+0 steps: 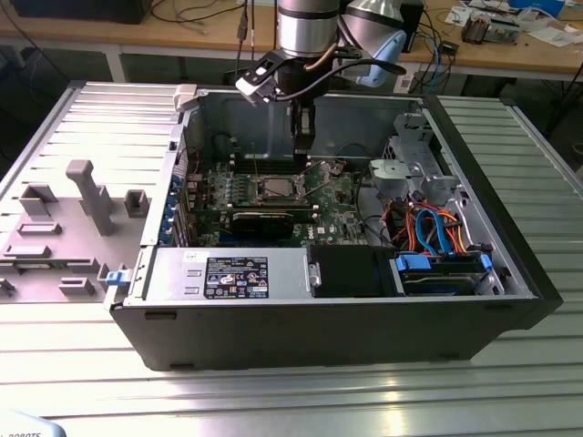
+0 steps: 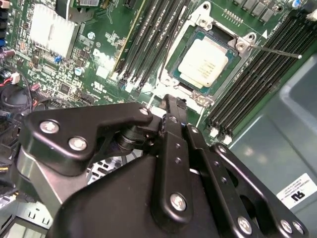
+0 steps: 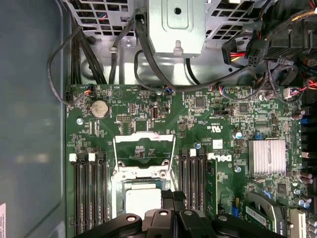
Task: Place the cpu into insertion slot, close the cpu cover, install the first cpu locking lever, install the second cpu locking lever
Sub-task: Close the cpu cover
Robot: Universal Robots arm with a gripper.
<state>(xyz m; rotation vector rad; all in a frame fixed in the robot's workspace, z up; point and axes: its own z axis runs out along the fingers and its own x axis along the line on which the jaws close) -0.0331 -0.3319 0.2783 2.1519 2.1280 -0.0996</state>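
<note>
First wrist view: the gripper (image 3: 173, 194) hides one edge of the cpu (image 3: 142, 199), which lies in the socket (image 3: 118, 184). The cover (image 3: 143, 135) stands open just beyond. Jaws are pressed together, holding nothing, tips beside the socket.

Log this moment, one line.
cpu seated in socket | cpu cover open | gripper shut, near socket

Matt silver-grey metal cpu (image 2: 204, 62), bright bare-metal cpu cover (image 3: 143, 135), satin black pincer (image 2: 171, 104), ribbed metal table (image 1: 273, 391).
</note>
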